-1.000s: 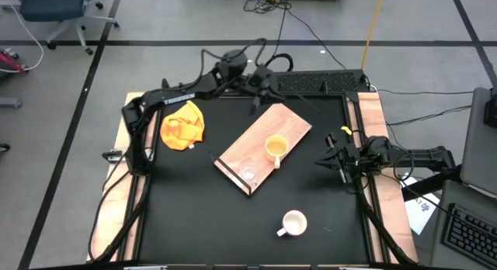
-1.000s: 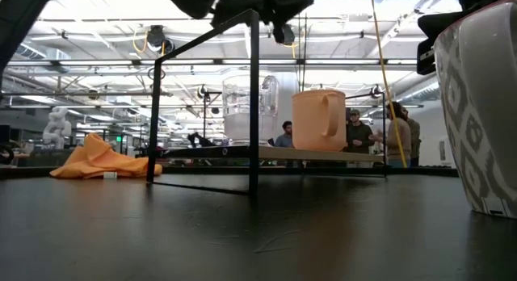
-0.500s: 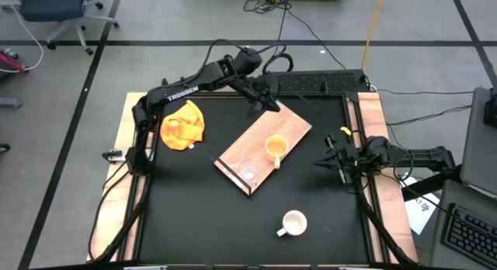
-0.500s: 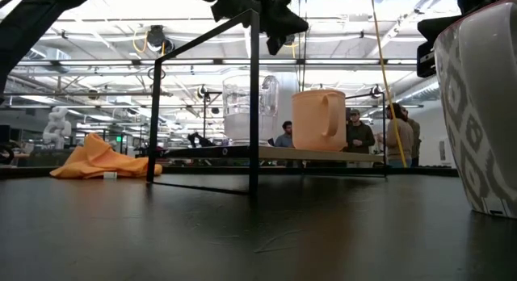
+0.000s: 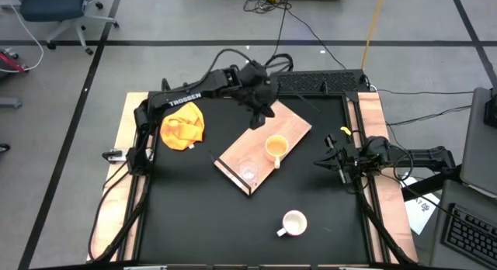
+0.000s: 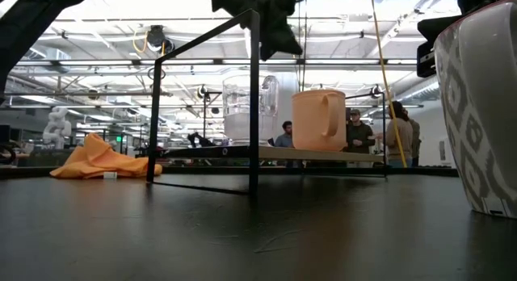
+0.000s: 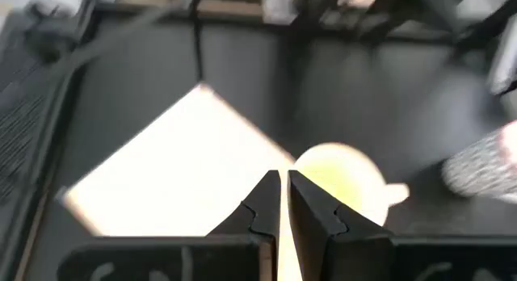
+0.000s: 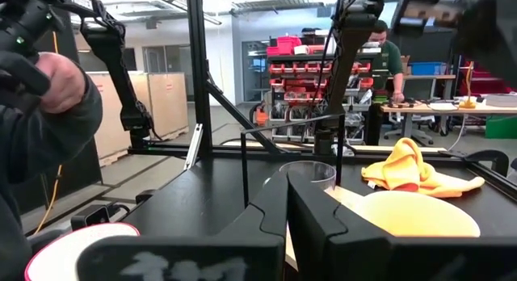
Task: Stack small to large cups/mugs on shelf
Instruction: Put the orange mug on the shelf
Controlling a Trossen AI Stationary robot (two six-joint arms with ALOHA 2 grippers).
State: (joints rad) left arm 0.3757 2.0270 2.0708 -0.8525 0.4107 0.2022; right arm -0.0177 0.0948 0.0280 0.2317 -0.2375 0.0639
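The light wooden shelf [image 5: 264, 142] lies aslant mid-table, its dark strip at its near end. The yellow-orange mug [image 5: 274, 146] stands upright on the shelf, and the clear glass cup [image 5: 248, 171] stands near the strip. The white mug [image 5: 293, 222] stands on the black table nearer the front. My left gripper [image 5: 265, 109] hangs shut and empty over the shelf's far end, above and beyond the yellow mug [image 7: 339, 174]. My right gripper [image 5: 329, 159] waits shut at the table's right edge, low and level, pointing at the shelf [image 8: 355, 202].
A yellow cloth [image 5: 182, 124] lies at the far left of the table. A thin black frame [image 6: 253, 103] rises at the shelf's strip end. A person's hand [image 8: 48, 79] shows close in the right wrist view; people stand in the room behind.
My left gripper has come from the table's far edge toward the near edge and down, over the shelf's far end, closer to the yellow-orange mug. The mugs, the glass cup and the shelf have stayed in place.
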